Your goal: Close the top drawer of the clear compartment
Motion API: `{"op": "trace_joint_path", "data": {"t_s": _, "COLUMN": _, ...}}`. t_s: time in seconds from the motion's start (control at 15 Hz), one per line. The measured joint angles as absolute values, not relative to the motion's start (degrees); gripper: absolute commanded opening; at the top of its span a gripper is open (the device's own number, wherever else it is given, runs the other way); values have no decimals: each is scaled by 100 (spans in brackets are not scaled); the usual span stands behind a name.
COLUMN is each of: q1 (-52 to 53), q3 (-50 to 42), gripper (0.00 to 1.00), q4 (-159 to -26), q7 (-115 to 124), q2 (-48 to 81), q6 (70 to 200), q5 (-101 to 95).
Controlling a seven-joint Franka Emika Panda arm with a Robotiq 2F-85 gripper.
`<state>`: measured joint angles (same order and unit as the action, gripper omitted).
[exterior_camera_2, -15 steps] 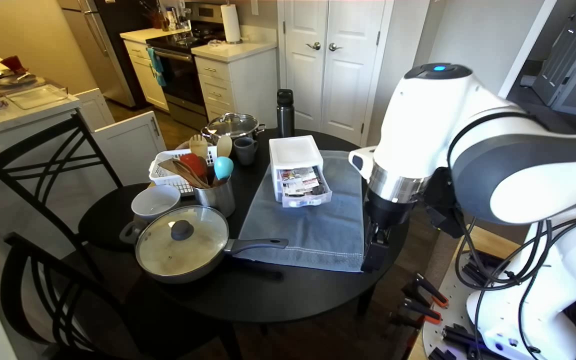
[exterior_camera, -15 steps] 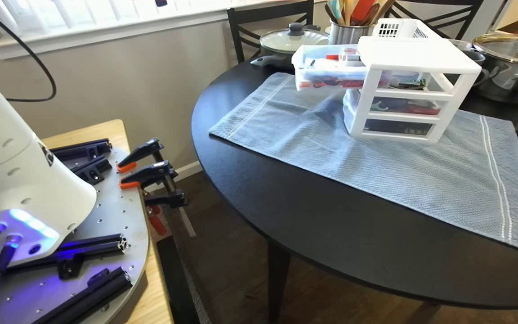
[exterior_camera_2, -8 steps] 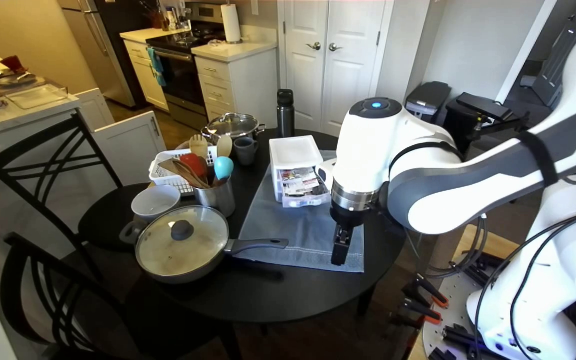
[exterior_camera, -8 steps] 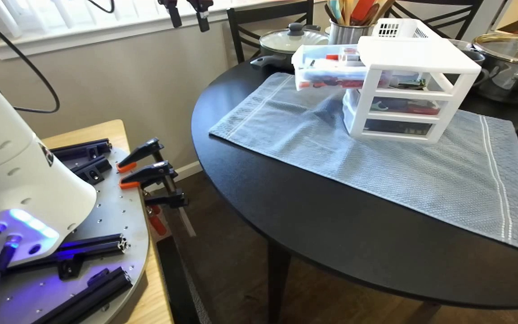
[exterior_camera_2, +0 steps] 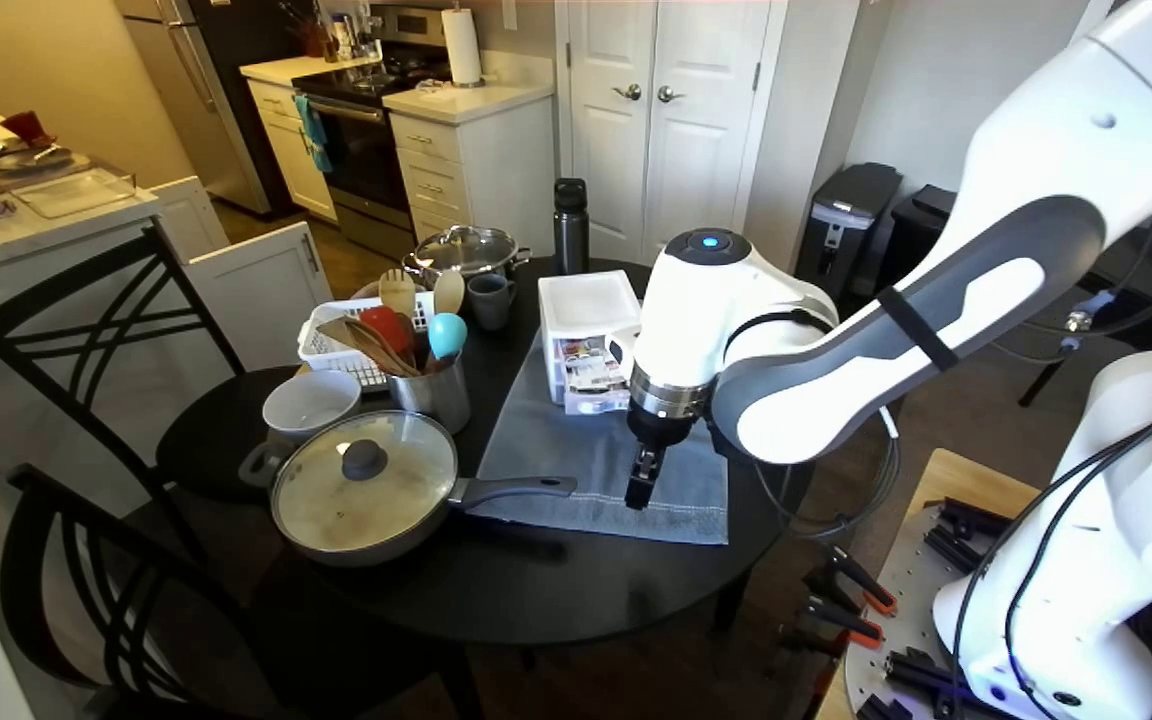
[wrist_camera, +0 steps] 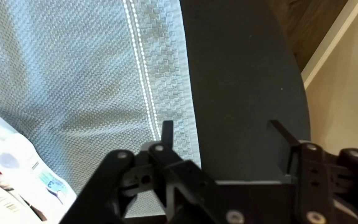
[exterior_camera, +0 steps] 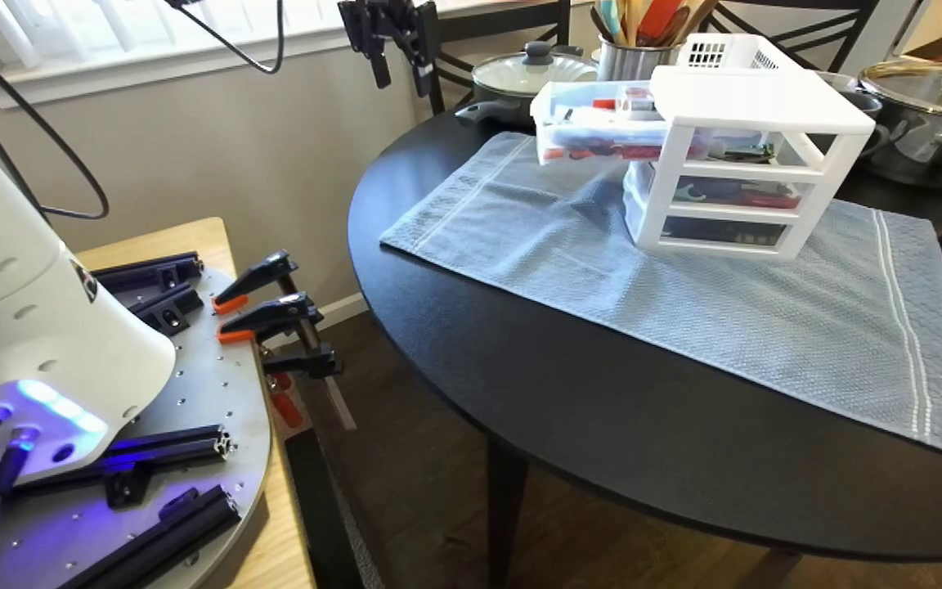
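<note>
Gripper (wrist_camera: 219,126) hangs ahead of the front of the clear compartment (exterior_camera: 749,170), over the striped end of the towel (wrist_camera: 82,68). 2 fingers (wrist_camera: 167,133) spread wide, nothing between them; through the gap the wrist view shows just towel hem and black table (wrist_camera: 247,77).

Changed: 1 s ago it was well wide of the compartment's front corner; it has since swung in, nearer the front. No contact that I can see.

Top drawer (exterior_camera: 594,135), next out: sticks well out of the compartment's front. Hasn't budged over that 1 s, so 0 closing done. Compartment hasn't shifted either, sits on the towel. Farthest: bottle (exterior_camera_2: 571,228), behind the compartment's back; can't judge the gap.

My read: approach phase, lining up for the push. Looks on course, but the job itself hasn't started. Needed: gripper square to the drawer's face, tips at its height (can't tell that from these views), then a straight shove toward the compartment's back. I'd bring the fingers together beforehand; spread, they may snag the rim or push crooked.

Risk: light-looking plastic on loose cloth, so the compartment could skid before the drawer slides.
</note>
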<state>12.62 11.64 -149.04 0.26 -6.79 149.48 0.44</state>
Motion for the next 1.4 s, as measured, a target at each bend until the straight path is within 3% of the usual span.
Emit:
{"op": "trace_joint_path", "data": {"t_s": 0.47, "q1": 978, "q3": 749, "gripper": 2, "q4": -14282, "q7": -786, "q2": 174, "q6": 15203, "q5": 169}}
{"op": "trace_joint_path", "data": {"t_s": 1.4, "q1": 433, "q3": 420, "gripper": 0, "q4": -13605, "q7": -1999, "q2": 843, "q6": 15633, "q5": -648}}
